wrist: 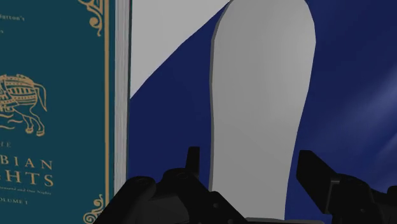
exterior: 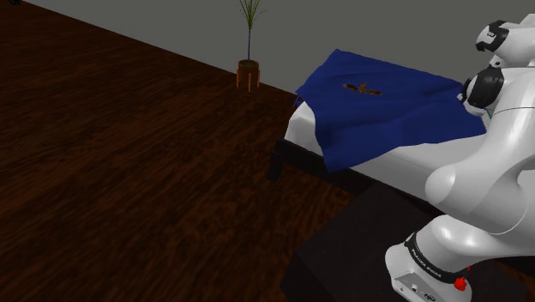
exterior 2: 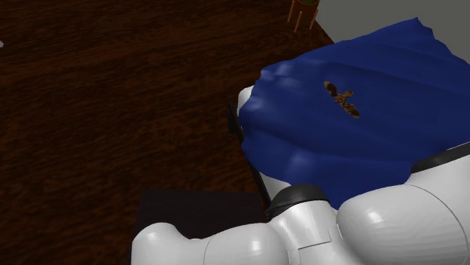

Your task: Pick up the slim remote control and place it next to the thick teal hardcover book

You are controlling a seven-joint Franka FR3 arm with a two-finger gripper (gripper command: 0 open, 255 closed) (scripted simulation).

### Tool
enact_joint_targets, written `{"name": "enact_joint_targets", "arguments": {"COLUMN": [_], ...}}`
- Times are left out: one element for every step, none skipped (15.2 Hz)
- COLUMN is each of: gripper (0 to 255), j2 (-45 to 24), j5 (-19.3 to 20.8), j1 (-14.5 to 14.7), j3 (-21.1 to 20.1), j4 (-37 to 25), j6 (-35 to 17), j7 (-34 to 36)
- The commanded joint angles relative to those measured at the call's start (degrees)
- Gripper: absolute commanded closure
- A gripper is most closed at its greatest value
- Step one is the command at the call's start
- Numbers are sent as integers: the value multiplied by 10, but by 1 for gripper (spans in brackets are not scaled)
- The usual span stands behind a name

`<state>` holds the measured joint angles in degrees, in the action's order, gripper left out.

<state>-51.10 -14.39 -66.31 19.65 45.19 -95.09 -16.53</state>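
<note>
1. The end effector sits nearest the wrist camera. Its two black fingers stand apart, one on each side of the remote.
2. A sliver of blue shows between one finger and the remote's edge. The other finger sits so close to the opposite edge that I cannot tell whether it touches.
3. The remote is plain grey, long and round-ended. It lies flat on the blue blanket, reaching away from the fingers.
4. The book lies just beside the remote and parallel to it, with a strip of blanket between them. Its cover is teal with gold ornament and lettering, and its pale page edge faces the remote.
5. A white patch shows past the blanket's edge, near the book's far end.
6. In the shoulder view the white arm rises from the dark stand at the lower right.
7. Beyond the arm the blanket drapes over a bed with a white mattress. A small brown mark lies on top of the blanket.
8. A potted plant stands on the dark wood floor by the grey wall.
</note>
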Motion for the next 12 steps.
{"name": "enact_joint_targets", "arguments": {"gripper": [255, 255, 255, 255, 255, 255, 255, 255, 255, 255, 255, 255], "j2": [7, 8, 9, 10, 11, 11, 11, 10, 9, 9, 8, 7], "j5": [0, 0, 0, 0, -1, -1, -1, -2, -2, -2, -3, -3], "j1": [5, 7, 9, 10, 12, 13, 14, 15, 16, 17, 18, 19], "j3": [1, 1, 1, 1, 1, 1, 1, 1, 1, 0, 0, 0], "j4": [29, 40, 50, 60, 68, 77, 84, 92, 98, 105, 111, 115], "j6": [-23, -31, -40, -48, -56, -64, -72, -79, -86, -94, -100, -106], "j7": [-3, -4, -5, -5, -6, -7, -8, -8, -9, -10, -10, -11]}}
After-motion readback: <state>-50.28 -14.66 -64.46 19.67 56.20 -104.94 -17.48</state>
